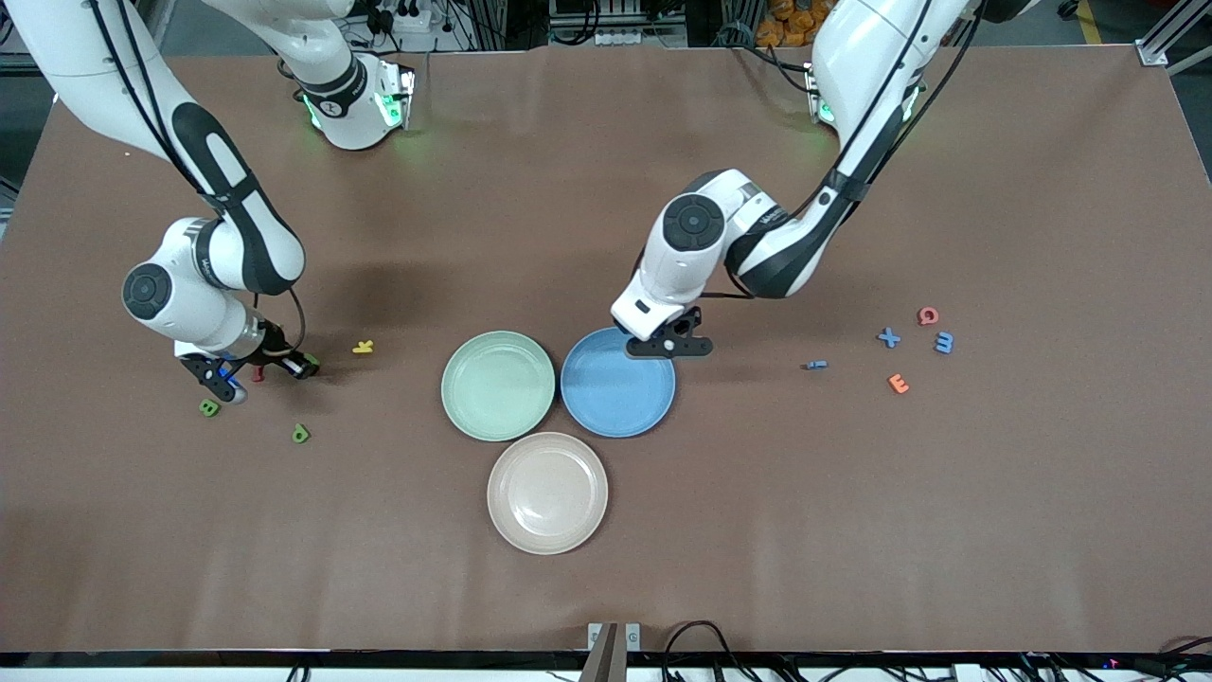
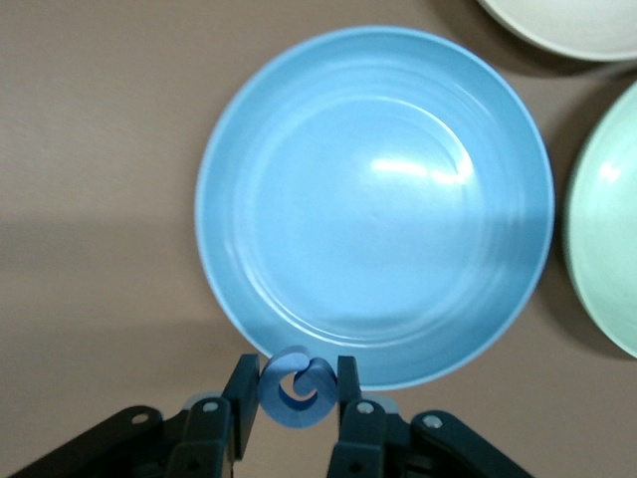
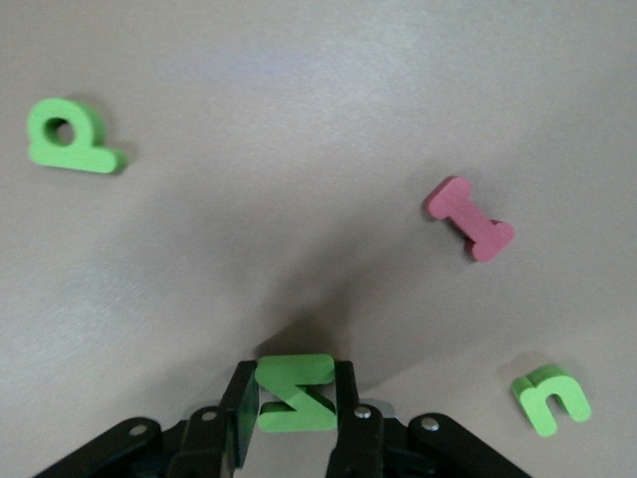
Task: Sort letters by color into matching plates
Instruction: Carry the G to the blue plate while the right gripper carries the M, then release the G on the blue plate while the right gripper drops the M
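My left gripper (image 1: 670, 347) hangs over the blue plate's (image 1: 617, 382) rim, on the side toward the robots. It is shut on a round blue letter (image 2: 297, 386), which the hand hides in the front view. The pale green plate (image 1: 498, 385) beside it holds nothing. My right gripper (image 1: 260, 362) is low over the table toward the right arm's end, shut on a green Z (image 3: 295, 392). Two green letters (image 1: 209, 408) (image 1: 300, 434) lie nearer the front camera than it. Three blue letters (image 1: 888, 337) (image 1: 944, 343) (image 1: 816, 365) lie toward the left arm's end.
A beige plate (image 1: 547, 492) sits nearer the front camera than the other two plates. A pink I (image 3: 470, 219) lies by the right gripper, a yellow letter (image 1: 363, 348) beside it. A red letter (image 1: 928, 315) and an orange E (image 1: 898, 384) lie among the blue letters.
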You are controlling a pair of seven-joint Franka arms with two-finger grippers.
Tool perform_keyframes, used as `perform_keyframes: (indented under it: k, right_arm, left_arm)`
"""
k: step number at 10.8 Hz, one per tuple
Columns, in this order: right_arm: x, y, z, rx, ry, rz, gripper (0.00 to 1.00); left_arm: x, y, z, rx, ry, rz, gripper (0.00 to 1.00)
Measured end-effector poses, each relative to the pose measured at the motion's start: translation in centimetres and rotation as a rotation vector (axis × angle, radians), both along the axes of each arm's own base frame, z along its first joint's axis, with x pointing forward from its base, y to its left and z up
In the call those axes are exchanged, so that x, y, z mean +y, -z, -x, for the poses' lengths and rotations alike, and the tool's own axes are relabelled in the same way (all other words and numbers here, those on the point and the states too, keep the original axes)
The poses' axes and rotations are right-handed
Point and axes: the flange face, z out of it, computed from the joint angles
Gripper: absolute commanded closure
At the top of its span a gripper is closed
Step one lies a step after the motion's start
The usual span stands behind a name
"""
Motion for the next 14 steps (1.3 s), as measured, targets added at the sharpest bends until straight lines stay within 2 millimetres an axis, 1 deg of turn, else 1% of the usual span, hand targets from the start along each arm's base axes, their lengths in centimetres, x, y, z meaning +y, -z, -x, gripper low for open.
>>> perform_keyframes:
  k: [2,3,4,5,7,9,11,13,14]
  right_arm:
    - [0.8,-1.9,-1.2,0.014,-0.055,-0.008,0.86]
    - [1.3,-3.1,-1.8,0.003,-0.101,-0.010,0.86]
    - [1.8,-3.9,-2.3,-0.014,-0.159,-0.010,0.85]
    - [2.7,-4.4,-2.6,-0.026,-0.218,-0.011,0.85]
    - [5.9,-4.8,-3.0,-0.038,-0.302,-0.012,0.85]
    - [9.2,-5.2,-3.2,-0.048,-0.360,-0.012,0.85]
    - [11.6,-5.5,-3.2,-0.056,-0.401,-0.013,0.85]
    - [14.1,-6.0,-3.2,-0.065,-0.444,-0.014,0.85]
    - [15.5,-6.3,-3.2,-0.065,-0.468,-0.016,0.85]
  left_arm:
    - [-1.2,0.4,0.9,0.006,0.012,0.000,1.00]
    - [-1.4,0.9,1.2,0.012,0.015,-0.003,0.98]
    - [-1.3,1.2,1.1,0.016,0.010,-0.005,0.37]
    - [-1.2,1.3,0.7,0.016,-0.008,-0.004,0.00]
    - [-1.4,1.1,-0.3,0.008,-0.037,0.009,0.00]
    - [-1.7,1.3,-0.6,-0.006,-0.022,0.002,0.00]
    - [-1.4,1.8,-0.7,-0.024,-0.003,-0.027,0.00]
    - [0.5,2.4,-1.7,-0.012,0.002,-0.115,0.00]
    - [2.0,2.6,-2.8,-0.014,-0.012,-0.140,0.00]
